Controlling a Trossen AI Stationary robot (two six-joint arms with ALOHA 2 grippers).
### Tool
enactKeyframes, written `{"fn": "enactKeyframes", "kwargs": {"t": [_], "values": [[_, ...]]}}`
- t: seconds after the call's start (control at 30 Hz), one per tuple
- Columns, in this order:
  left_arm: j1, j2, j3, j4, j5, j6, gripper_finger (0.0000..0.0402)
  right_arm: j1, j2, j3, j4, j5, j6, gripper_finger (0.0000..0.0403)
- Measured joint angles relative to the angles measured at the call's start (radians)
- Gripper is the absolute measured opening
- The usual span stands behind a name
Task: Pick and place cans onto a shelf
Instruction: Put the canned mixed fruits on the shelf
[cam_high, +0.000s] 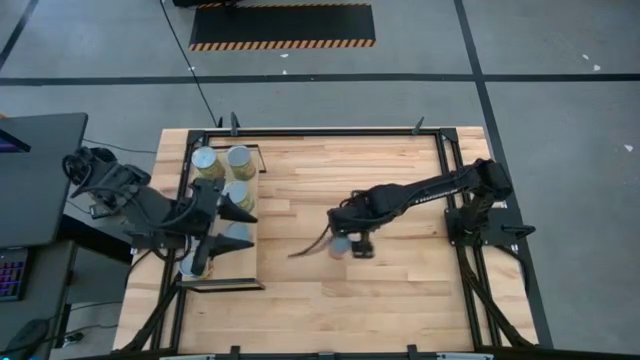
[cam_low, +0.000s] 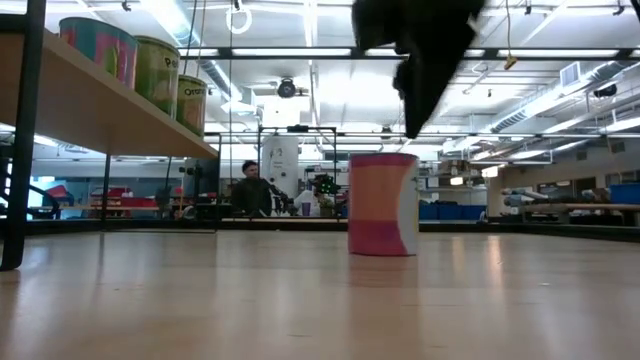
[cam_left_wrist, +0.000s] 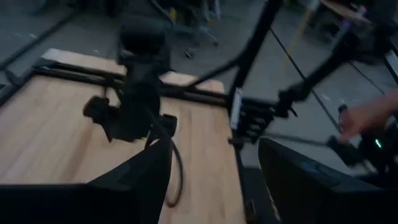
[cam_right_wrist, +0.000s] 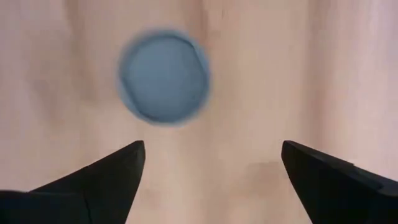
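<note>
An orange-red can (cam_low: 383, 205) stands upright on the tabletop near the middle; its light blue top shows in the right wrist view (cam_right_wrist: 163, 76) and in the high view (cam_high: 340, 247). My right gripper (cam_right_wrist: 211, 158) is open above it, pointing down, clear of the can and a little to one side of it (cam_low: 415, 90). The shelf (cam_high: 250, 262) stands along the table's left side with several cans (cam_high: 238, 160) on it; three of them show in the low view (cam_low: 155, 70). My left gripper (cam_high: 225, 238) is open and empty over the shelf.
Black frame rails (cam_high: 460, 200) run along the table's edges. Bare tabletop (cam_high: 400, 290) lies around the lone can. A person's hand (cam_left_wrist: 367, 118) shows beyond the table's front edge, and a person sits in the room behind (cam_low: 248, 190).
</note>
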Motion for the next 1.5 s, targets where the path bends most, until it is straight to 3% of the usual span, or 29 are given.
{"fn": "enactKeyframes", "kwargs": {"t": [0.1, 0.23, 0.43, 0.7, 0.8, 0.97, 1.07, 1.17, 1.27, 1.4, 1.5], "values": [[-0.014, 0.017, -0.007, 0.035, -0.087, -0.013, 0.0245, -0.006, -0.003, -0.045, -0.005, 0.083, -0.314, 0.0368], [-0.018, 0.048, -0.008, 0.044, -0.147, -0.055, 0.0245, -0.045, 0.031, -0.117, 0.061, 0.093, -0.402, 0.0343], [-0.015, 0.085, -0.009, 0.013, -0.184, -0.113, 0.0245, -0.066, 0.052, -0.129, 0.177, -0.037, -0.302, 0.0314], [-0.009, 0.096, -0.009, 0.005, -0.335, -0.167, 0.0245, -0.033, 0.017, -0.129, 0.323, -0.335, -0.212, 0.0290], [-0.008, 0.096, -0.009, -0.002, -0.344, -0.202, 0.0245, -0.029, -0.045, -0.129, 0.311, -0.318, -0.218, 0.0286], [-0.006, 0.096, -0.009, -0.021, -0.335, -0.214, 0.0245, -0.030, -0.113, -0.136, 0.279, -0.061, -0.296, 0.0283], [0.007, 0.096, -0.009, -0.021, -0.350, -0.213, 0.0245, -0.031, -0.109, -0.180, 0.304, 0.032, -0.351, 0.0280], [0.020, 0.096, -0.009, -0.021, -0.352, -0.213, 0.0245, -0.030, -0.083, -0.250, 0.387, 0.092, -0.304, 0.0278], [0.024, 0.096, -0.009, -0.021, -0.336, -0.213, 0.0245, -0.031, -0.050, -0.293, 0.437, 0.076, -0.173, 0.0278], [0.023, 0.099, -0.009, -0.047, -0.317, -0.216, 0.0245, -0.020, -0.031, -0.296, 0.500, -0.046, -0.012, 0.0277], [0.018, 0.114, -0.008, -0.096, -0.298, -0.239, 0.0245, -0.005, -0.032, -0.295, 0.640, -0.148, 0.069, 0.0277]]}}
